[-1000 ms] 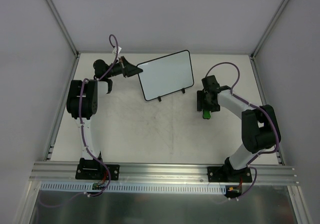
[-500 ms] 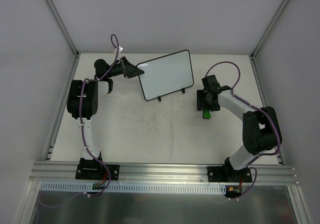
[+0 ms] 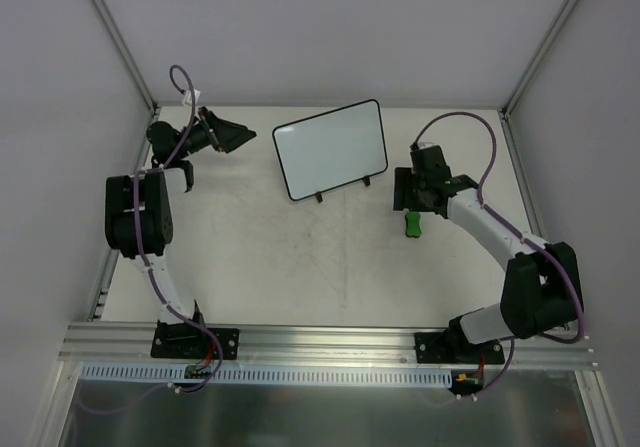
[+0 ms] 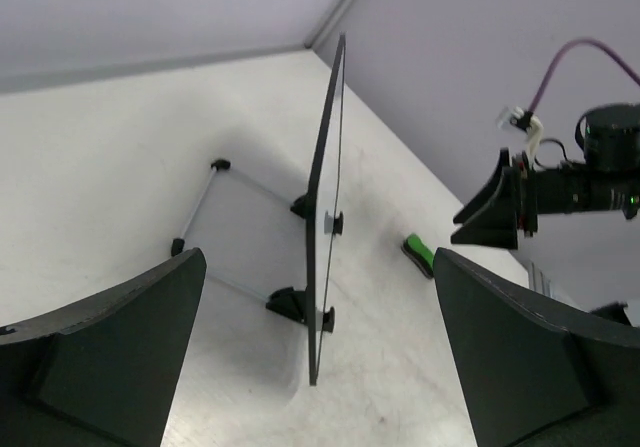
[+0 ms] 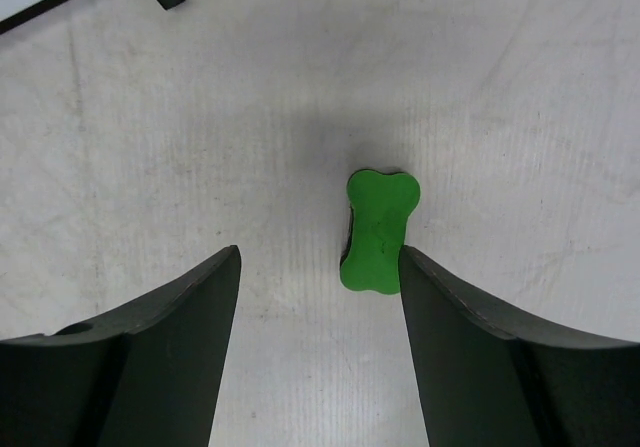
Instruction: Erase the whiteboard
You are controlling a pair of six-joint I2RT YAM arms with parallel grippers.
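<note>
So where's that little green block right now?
In the top view, the green block lies on the table, right of the whiteboard, just under the open right gripper.

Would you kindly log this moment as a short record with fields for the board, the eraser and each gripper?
whiteboard: propped on its feet at the back of the table; no writing visible from above
eraser: green, lying on the table right of the whiteboard, not held
left gripper: open, left of the whiteboard, apart from it
right gripper: open, over the eraser
</note>
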